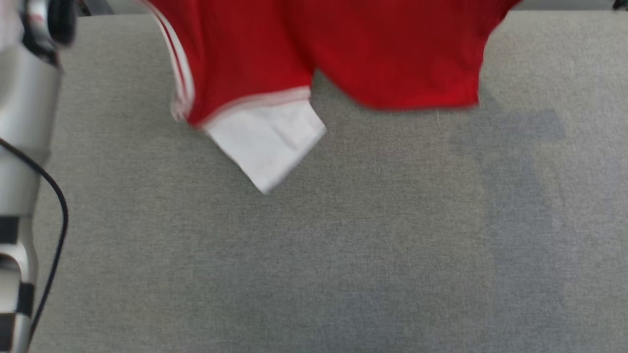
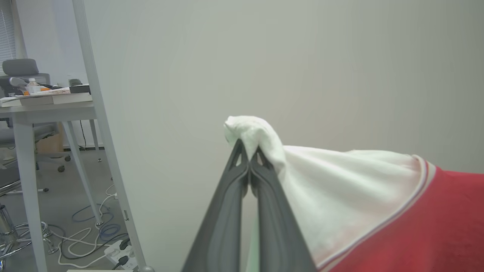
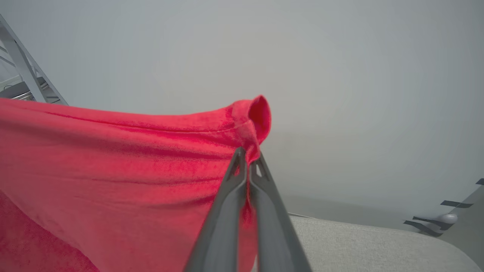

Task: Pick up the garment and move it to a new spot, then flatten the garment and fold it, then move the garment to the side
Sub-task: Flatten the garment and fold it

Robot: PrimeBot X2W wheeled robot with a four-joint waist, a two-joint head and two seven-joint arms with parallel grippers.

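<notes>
The garment (image 1: 373,54), a red jersey with white sleeves, hangs in the air above the grey surface at the top of the head view, a white sleeve (image 1: 267,139) dangling lowest. In the left wrist view my left gripper (image 2: 248,151) is shut on a bunched white sleeve of the garment (image 2: 340,189). In the right wrist view my right gripper (image 3: 247,153) is shut on a red edge of the garment (image 3: 124,170), which stretches away to the left. The printed front is hidden.
A grey fabric-covered surface (image 1: 343,255) spreads below the garment. My pale left forearm with a black cable (image 1: 19,147) rises along the left edge. A desk (image 2: 45,109), floor cables and a metal post (image 2: 102,124) stand beyond, against a plain wall.
</notes>
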